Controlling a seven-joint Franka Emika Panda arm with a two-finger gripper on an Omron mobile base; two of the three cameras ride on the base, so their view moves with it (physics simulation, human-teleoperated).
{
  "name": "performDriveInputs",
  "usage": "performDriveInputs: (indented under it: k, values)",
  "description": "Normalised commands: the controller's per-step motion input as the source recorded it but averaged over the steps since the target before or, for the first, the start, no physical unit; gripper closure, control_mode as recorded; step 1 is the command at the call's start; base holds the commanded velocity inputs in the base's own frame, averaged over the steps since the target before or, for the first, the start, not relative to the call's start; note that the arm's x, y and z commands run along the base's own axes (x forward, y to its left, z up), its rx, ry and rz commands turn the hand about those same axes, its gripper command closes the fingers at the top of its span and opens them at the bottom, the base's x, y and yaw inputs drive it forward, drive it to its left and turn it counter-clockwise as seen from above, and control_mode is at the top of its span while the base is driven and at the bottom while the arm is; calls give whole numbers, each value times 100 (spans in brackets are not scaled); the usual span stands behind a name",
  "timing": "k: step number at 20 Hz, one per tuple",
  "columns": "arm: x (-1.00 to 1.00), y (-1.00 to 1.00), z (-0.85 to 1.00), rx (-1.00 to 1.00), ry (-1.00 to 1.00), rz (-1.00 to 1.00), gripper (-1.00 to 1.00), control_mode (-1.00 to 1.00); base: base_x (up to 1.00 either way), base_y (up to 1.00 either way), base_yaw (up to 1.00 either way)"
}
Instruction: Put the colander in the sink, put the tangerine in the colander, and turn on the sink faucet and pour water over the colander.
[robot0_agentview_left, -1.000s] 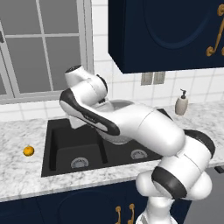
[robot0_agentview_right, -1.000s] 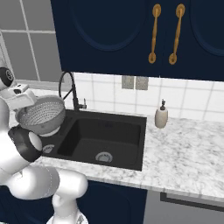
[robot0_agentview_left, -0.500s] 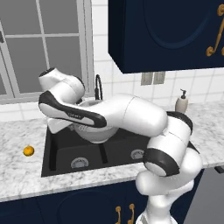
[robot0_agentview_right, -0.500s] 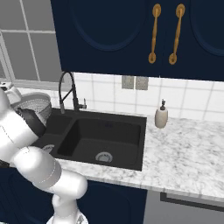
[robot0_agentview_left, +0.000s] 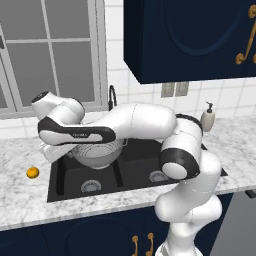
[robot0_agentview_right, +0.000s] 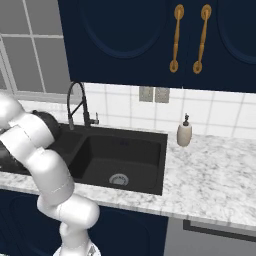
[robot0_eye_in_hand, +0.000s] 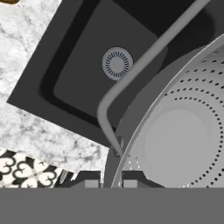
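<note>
Colander (robot0_agentview_left: 96, 154): I hold it above the sink's (robot0_agentview_left: 137, 172) left basin.
Jaws: I see them clamped on its rim.
Tangerine (robot0_agentview_left: 32, 172): on the worktop (robot0_agentview_left: 30, 200).

Arm hides colander (robot0_agentview_left: 97, 155) top & sink (robot0_agentview_left: 131, 172) left basin; pincer (robot0_eye_in_hand: 110, 183) tips cut off

I count one colander (robot0_agentview_left: 97, 154), one tangerine (robot0_agentview_left: 32, 172) and one sink (robot0_agentview_right: 150, 172) with two basins. I see two round silver drains in the left base view, one per basin (robot0_agentview_left: 90, 186). One faucet (robot0_agentview_right: 79, 107) stands behind the sink and one soap dispenser bottle (robot0_agentview_right: 184, 132) to the right of it. On the upper cabinet I count two gold handles (robot0_agentview_right: 175, 37). On the wall I count what appears to be two outlet plates (robot0_agentview_right: 154, 94), though they are small. One window (robot0_agentview_left: 50, 50).
</note>
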Motion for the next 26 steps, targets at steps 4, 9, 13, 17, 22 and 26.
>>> performDriveInputs:
  k: [4, 9, 13, 17, 22, 26]
  values:
    - [0, 3, -47, 0, 0, 9, 100, -100, 0, 0, 0]
    - [0, 0, -44, 0, -1, 15, 100, -100, 0, 0, 0]
    - [0, -2, -47, 0, -5, 8, 100, -100, 0, 0, 0]
    - [1, -21, -39, 4, -1, 6, 100, -100, 0, 0, 0]
    - [13, -10, -27, 4, 0, 3, 100, -100, 0, 0, 0]
    - [14, -50, -28, 16, -1, 1, 100, -100, 0, 0, 0]
